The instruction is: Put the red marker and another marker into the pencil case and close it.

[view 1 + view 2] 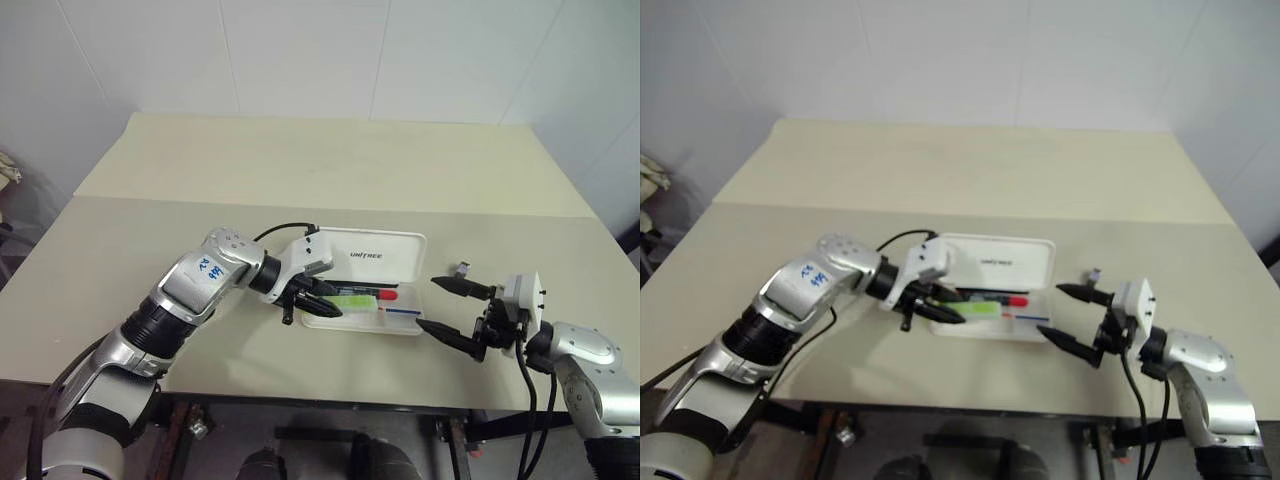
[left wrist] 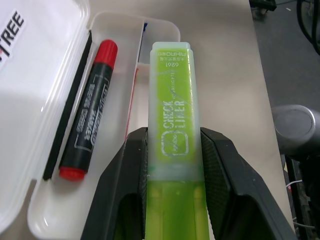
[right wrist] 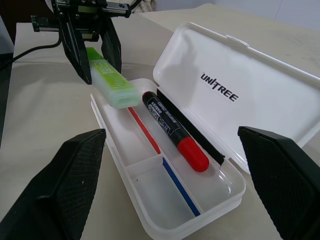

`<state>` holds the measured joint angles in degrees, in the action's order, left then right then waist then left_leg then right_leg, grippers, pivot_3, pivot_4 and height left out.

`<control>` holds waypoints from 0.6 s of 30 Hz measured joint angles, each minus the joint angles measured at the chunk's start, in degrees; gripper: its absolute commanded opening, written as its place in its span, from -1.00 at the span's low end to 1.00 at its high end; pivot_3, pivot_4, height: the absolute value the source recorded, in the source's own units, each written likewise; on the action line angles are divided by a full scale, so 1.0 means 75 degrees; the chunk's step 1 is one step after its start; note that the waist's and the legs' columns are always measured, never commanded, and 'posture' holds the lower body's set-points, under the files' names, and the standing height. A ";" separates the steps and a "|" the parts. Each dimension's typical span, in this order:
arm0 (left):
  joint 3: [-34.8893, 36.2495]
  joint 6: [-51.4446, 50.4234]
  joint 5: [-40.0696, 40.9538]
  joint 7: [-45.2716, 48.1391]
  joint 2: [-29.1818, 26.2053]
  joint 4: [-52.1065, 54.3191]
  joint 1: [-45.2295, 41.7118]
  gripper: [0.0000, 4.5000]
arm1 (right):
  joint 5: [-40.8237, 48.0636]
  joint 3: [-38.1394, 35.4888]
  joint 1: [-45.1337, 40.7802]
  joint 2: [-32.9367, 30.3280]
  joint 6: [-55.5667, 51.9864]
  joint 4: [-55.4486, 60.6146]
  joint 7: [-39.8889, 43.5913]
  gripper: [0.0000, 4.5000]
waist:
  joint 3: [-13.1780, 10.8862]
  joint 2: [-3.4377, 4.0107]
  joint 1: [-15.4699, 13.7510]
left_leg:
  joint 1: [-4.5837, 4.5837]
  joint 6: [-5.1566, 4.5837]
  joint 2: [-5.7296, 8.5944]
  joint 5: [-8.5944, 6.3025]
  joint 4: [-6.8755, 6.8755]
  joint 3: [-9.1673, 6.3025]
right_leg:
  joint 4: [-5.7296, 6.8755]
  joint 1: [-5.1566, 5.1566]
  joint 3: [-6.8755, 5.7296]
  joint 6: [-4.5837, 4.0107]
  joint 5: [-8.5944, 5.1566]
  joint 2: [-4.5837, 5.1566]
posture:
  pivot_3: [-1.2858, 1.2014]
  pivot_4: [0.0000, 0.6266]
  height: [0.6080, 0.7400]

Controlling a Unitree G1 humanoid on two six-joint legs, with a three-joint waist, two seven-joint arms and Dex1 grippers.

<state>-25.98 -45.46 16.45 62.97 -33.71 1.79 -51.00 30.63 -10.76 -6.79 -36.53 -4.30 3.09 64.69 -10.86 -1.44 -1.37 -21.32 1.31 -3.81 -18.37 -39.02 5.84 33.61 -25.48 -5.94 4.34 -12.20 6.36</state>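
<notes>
Nearest, the right gripper (image 1: 447, 310) hovers off the case's right end, jaws spread wide and empty. The left gripper (image 1: 318, 299) has its jaws pinching the green highlighter (image 2: 172, 125), tilted down over the left end of the pencil case (image 3: 150, 210). The case lies open on the worktop (image 1: 330, 160), lid laid back. The red marker (image 3: 175, 136) rests inside, along the hinge side.

case (image 3: 210, 95) open | red marker (image 3: 175, 135) inside | green highlighter (image 2: 174, 120) above tray
</notes>
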 measured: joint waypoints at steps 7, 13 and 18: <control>-0.0223 0.0229 -0.0463 -0.0001 0.0456 -0.0477 -0.0047 -0.52 | -0.0003 0.0001 0.0024 0.0025 0.0022 0.0010 -0.0120 1.00 | 0.0000 0.0000 0.0000 | -0.0001 -0.0002 0.0000 -0.0001 -0.0001 0.0000 | 0.0000 0.0000 0.0000 0.0001 -0.0001 0.0000 | 0.03 -0.52 1.00; -0.0287 0.0250 -0.0606 0.0017 0.0585 -0.0503 -0.0047 -0.52 | -0.0003 0.0001 0.0048 0.0032 0.0030 0.0016 -0.0181 1.00 | 0.0000 0.0000 0.0001 | -0.0001 -0.0002 0.0000 -0.0001 -0.0002 -0.0001 | 0.0003 0.0000 0.0000 0.0002 -0.0001 0.0000 | 0.03 -0.52 1.00; -0.0304 0.0259 -0.0772 0.0023 0.0623 -0.0502 -0.0047 -0.52 | -0.0002 0.0001 0.0075 0.0035 0.0030 0.0152 -0.0231 1.00 | 0.0000 0.0000 0.0001 | 0.0001 -0.0002 0.0000 -0.0001 -0.0002 -0.0001 | 0.0005 0.0000 0.0001 0.0002 -0.0001 0.0000 | 0.03 -0.52 1.00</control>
<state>-28.26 -43.52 10.66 63.14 -29.04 -1.98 -51.35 30.62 -10.75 -6.23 -36.26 -4.07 4.23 62.96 -10.86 -1.44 -1.36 -21.32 1.30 -3.81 -18.38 -39.04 5.83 33.65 -25.48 -5.93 4.35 -12.20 6.36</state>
